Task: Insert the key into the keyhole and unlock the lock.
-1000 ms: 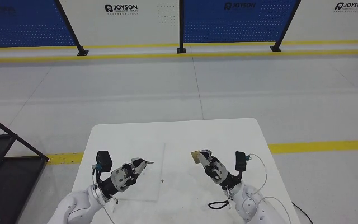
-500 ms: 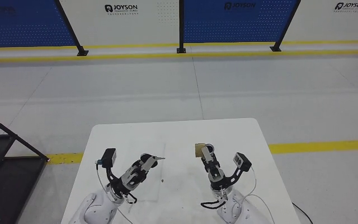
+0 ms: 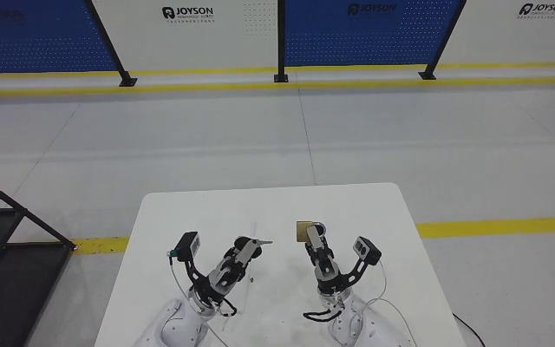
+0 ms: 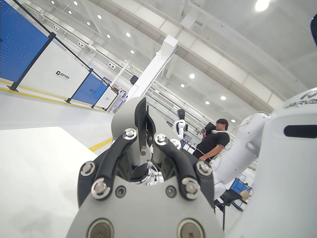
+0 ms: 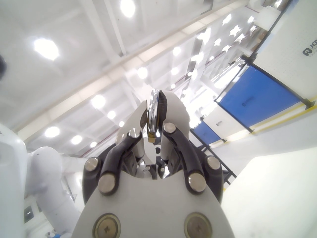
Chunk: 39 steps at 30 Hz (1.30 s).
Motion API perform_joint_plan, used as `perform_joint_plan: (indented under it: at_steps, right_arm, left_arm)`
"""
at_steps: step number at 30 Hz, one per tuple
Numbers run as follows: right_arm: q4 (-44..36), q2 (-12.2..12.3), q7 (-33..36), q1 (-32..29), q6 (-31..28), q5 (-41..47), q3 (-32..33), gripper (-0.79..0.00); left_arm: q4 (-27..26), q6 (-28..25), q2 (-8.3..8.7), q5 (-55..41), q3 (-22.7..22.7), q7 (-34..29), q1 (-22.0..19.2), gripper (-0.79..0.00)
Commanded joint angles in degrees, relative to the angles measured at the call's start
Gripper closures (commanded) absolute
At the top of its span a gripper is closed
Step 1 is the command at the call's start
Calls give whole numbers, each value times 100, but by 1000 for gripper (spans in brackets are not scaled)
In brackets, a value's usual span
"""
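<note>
Left claw [image 4: 144, 122] angled upward, black pads [image 4: 140, 117] pressed together, white table [image 4: 37, 169] beside it, blue barrier panels [image 4: 17, 50] behind

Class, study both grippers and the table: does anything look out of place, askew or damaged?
Nothing stands out. The left gripper is shut on the key, the right gripper on the lock, both held above the table, key and lock apart.

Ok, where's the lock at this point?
In the top view the lock is clamped in the right gripper over the table's middle, apart from the key in the left gripper beside it.
</note>
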Motion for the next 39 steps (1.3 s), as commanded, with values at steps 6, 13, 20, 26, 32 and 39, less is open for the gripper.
perform_joint_plan:
  at_steps: [6,13,20,26,32,39]
  right_arm:
    - [-1,0,0,-1,0,0,1,0]
    - [-1,0,0,-1,0,0,1,0]
    - [-1,0,0,-1,0,0,1,0]
    - [-1,0,0,-1,0,0,1,0]
    - [-1,0,0,-1,0,0,1,0]
    - [-1,0,0,-1,0,0,1,0]
  left_arm:
    - [204,393,-153,504,312,477,-242,0]
    - [296,676,-257,678,572,670,-383,0]
    - [259,937,-330,979,667,966,-421,0]
    - [239,1119,-376,1251,721,1153,-429,0]
    - [241,1313,-419,1455,770,1350,-423,0]
    - [251,1406,-451,1593,783,1526,-419,0]
